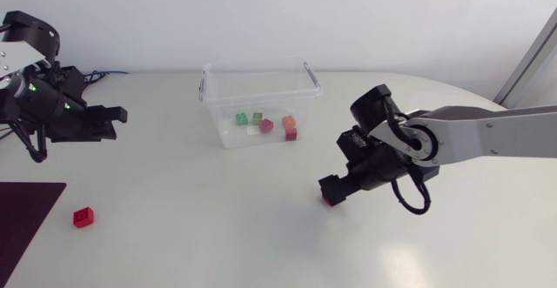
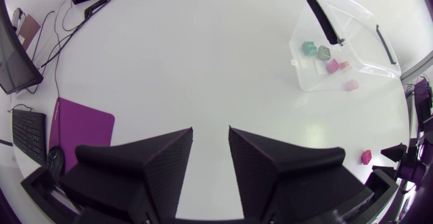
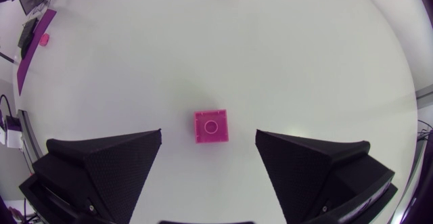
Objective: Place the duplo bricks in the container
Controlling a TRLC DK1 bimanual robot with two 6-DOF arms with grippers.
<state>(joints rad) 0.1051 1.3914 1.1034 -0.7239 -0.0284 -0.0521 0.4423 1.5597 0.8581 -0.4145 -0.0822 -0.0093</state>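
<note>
While right end effector [image 1: 331,190] hangs over counter [image 1: 218,244] at lower centre-right of frame, fingers spread wide and holding nothing, pink duplo brick [image 3: 211,127] lies between fingertips, untouched. Clear container [image 1: 211,105] at upper centre, several bricks inside. Red duplo brick [image 1: 83,217] at lower left, near purple mat [image 1: 22,227]. Left end effector [image 1: 117,116] at upper left, fingers slightly parted, empty. Risk: brick level with fingertips only, so shallow closure may squeeze it out or tilt it.
</note>
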